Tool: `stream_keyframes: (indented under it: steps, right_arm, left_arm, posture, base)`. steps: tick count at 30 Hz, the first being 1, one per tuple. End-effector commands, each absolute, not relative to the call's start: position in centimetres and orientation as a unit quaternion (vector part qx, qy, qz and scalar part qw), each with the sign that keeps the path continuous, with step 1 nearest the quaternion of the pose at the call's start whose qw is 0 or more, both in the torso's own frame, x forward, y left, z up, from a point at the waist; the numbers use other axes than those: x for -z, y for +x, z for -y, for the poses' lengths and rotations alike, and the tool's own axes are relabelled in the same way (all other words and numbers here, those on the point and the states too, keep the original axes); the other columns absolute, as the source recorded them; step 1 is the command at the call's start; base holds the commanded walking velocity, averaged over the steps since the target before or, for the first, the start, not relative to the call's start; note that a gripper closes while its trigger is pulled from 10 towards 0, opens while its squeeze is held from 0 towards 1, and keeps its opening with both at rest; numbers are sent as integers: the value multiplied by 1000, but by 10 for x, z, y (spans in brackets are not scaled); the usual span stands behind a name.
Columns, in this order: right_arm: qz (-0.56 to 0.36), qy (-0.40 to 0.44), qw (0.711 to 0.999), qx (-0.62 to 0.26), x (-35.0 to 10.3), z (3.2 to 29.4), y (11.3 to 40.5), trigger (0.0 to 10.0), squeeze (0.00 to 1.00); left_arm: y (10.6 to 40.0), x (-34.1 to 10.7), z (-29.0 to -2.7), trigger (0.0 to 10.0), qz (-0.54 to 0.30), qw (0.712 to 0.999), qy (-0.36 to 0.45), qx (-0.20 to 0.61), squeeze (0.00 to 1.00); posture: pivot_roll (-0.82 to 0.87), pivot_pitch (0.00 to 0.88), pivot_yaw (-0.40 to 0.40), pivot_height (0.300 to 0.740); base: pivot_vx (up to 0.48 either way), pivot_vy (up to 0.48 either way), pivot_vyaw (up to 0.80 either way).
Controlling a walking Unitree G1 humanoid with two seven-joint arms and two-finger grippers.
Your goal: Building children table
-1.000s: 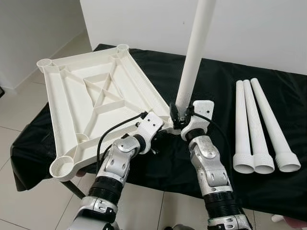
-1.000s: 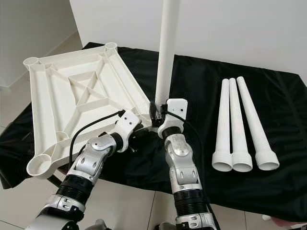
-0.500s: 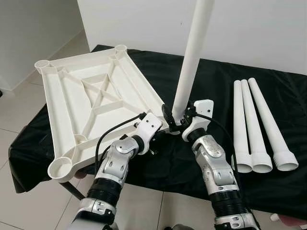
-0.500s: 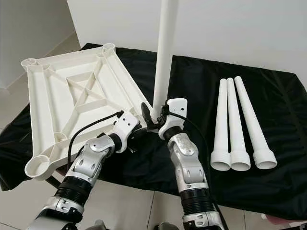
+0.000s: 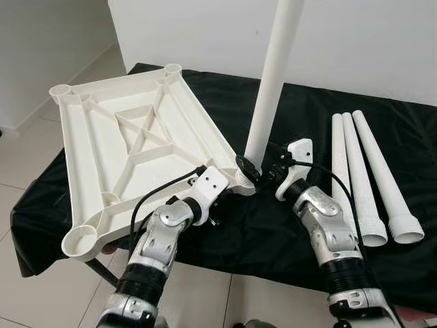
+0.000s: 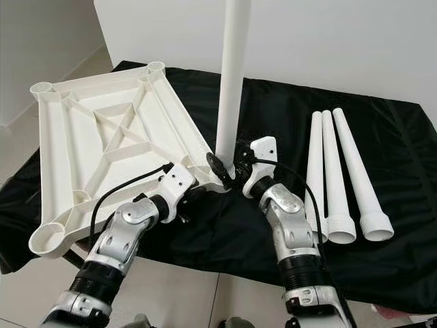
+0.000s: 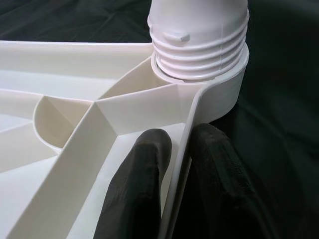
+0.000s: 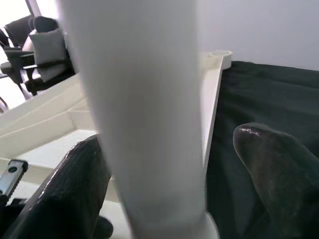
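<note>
Centre frame: white leg [image 5: 272, 82] upright in corner socket of upturned tabletop [image 5: 130, 143]. L gripper [image 7: 177, 164] pinching tabletop rim. R gripper [image 8: 169, 169] fingers spread around leg, w/ gap on one side.

My two arms are silver metal, jointed in rounded segments, with ribbed black sleeves near the elbows. Each wrist ends in a white boxy housing. A black cable loops over each forearm. My left claw [image 7: 177, 189] and right claw [image 8: 164, 174] have thick, matte black fingers.
</note>
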State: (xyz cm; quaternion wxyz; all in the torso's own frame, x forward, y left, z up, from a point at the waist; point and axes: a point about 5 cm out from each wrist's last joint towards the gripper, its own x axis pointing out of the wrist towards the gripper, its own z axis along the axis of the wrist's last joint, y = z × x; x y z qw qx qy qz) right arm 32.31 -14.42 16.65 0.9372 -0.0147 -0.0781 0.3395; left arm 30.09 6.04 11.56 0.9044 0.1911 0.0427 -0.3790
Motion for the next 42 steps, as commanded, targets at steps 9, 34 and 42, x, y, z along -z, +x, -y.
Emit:
stream_keyframes:
  steps: [9, 34, 42]
  right_arm:
    - [58, -36, 871, -487, -166, 145, 316, 10000, 0]
    - [28, -60, 816, -575, -165, 158, 319, 9529, 0]
    - [29, -54, 803, -592, -167, 158, 319, 784, 0]
  left_arm:
    - [282, -107, -71, 10000, -64, 869, 211, 443, 0]
    - [269, -107, -82, 10000, -79, 850, 226, 468, 0]
    - [268, -108, -80, 10000, -79, 851, 223, 468, 0]
  posture:
    - [-36, 0, -14, 740]
    - [-25, 0, -12, 740]
    - [-29, 0, -14, 740]
  base:
    - [0, 0, 0]
    - [0, 0, 0]
    - [0, 0, 0]
